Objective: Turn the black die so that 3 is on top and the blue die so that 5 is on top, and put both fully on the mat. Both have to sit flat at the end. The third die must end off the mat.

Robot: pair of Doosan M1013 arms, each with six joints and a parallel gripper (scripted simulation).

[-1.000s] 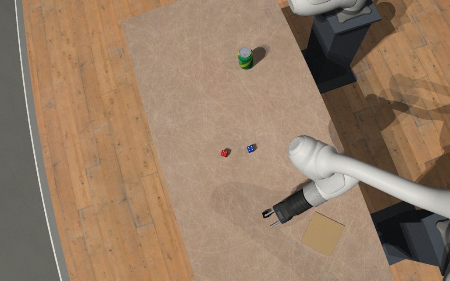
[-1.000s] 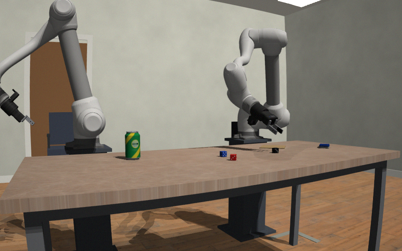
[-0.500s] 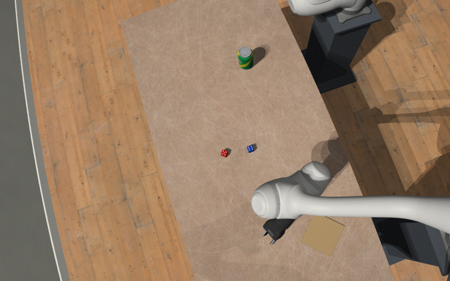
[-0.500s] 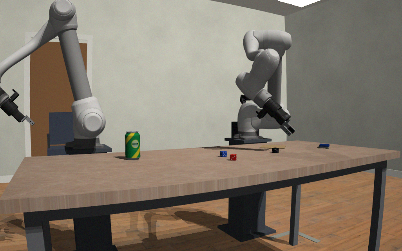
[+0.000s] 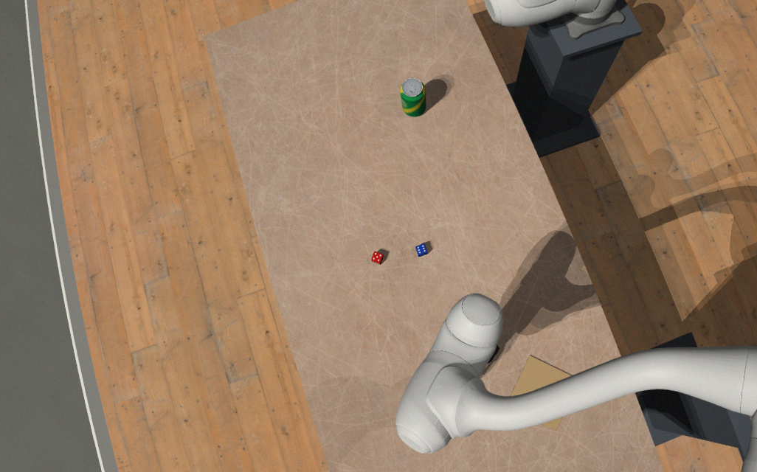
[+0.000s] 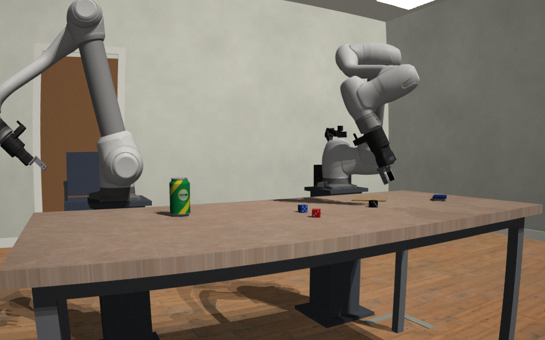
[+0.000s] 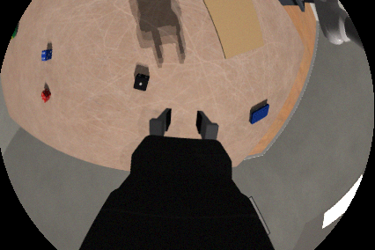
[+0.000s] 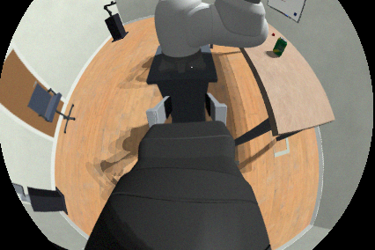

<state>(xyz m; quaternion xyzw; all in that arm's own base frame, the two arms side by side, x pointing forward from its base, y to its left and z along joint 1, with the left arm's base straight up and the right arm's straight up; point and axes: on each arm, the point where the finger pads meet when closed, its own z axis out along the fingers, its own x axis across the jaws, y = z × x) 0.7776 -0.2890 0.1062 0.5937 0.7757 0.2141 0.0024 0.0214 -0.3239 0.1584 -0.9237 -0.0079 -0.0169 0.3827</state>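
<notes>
The black die (image 6: 373,203) (image 7: 141,82) lies on the table off the mat, one white pip on top; the left arm hides it in the top view. The blue die (image 5: 421,249) (image 6: 302,207) (image 7: 46,55) lies flat off the mat, 6 on top. The red die (image 5: 377,257) (image 6: 316,212) (image 7: 46,95) lies near it, 5 on top. The tan mat (image 5: 528,375) (image 6: 369,198) (image 7: 238,27) has nothing on it in the left wrist view. My left gripper (image 6: 388,181) (image 7: 183,116) is open and empty above the table near the black die. My right gripper (image 8: 187,101) is open and empty, away from the table.
A green and yellow can (image 5: 413,102) (image 6: 179,196) (image 8: 280,47) stands upright on the table, far from the mat. A blue block-like object (image 6: 439,196) (image 7: 260,113) lies beyond the black die, near the table's end. The left arm reaches over part of the mat in the top view.
</notes>
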